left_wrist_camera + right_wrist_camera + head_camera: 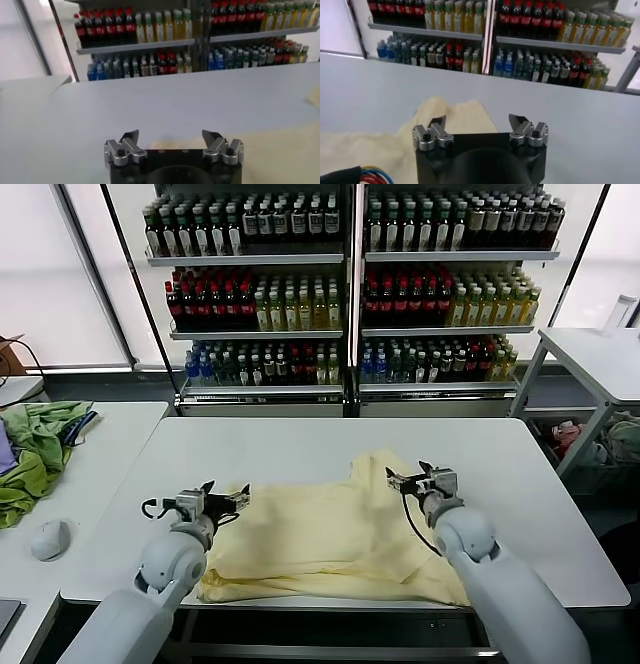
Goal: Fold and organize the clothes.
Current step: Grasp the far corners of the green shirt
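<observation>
- Both my grippers stood released, holding nothing: left gripper (228, 498) over the shirt's 9 o'clock edge, right gripper (408, 479) over its 2 o'clock edge.
- The shirt (320, 539) lay partly folded on the table (300, 444), toward 6 o'clock.
- I judged one fold done; next I needed fresh grips on the edges.
- Shelves (350, 334) at 12 o'clock held bottles.

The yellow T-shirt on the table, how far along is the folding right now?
Partly done: the T-shirt lies on the white table mostly flat, folded over once, with a few wrinkles near the front edge. Nothing is in hand: the left gripper at its left edge and the right gripper over its upper right are both open and empty. Left: neat folds and tidy placement.
</observation>
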